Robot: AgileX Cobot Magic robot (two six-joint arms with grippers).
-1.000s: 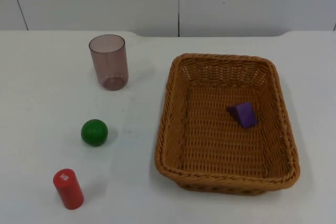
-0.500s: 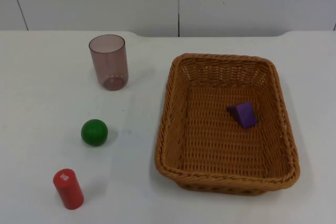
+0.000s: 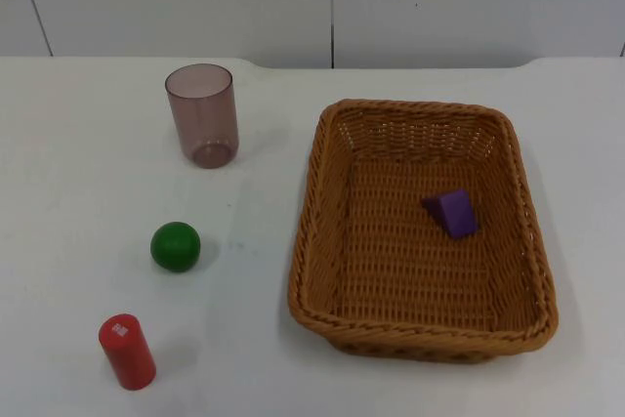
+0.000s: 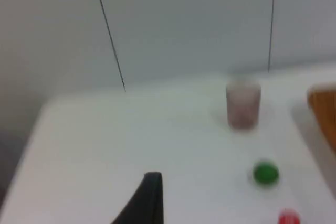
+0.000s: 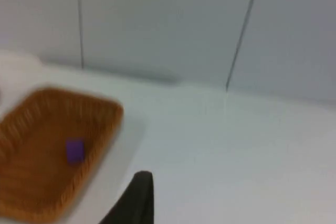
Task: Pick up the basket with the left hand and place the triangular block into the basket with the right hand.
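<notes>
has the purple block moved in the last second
No. The purple block lies at the same spot inside the basket, right of its middle, as before.

Basket (image 3: 327, 231) occupying right-centre of the frame, cup (image 3: 202, 114), green ball (image 3: 176, 246), red cylinder (image 3: 127, 352) lined down the left, bare counter (image 3: 259, 222) strip between them

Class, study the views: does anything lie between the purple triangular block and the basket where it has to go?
Nothing visible does. The purple triangular block already lies inside the wicker basket, on its woven floor. The cup, green ball and red cylinder stand apart, at the basket's left on the table.
</notes>
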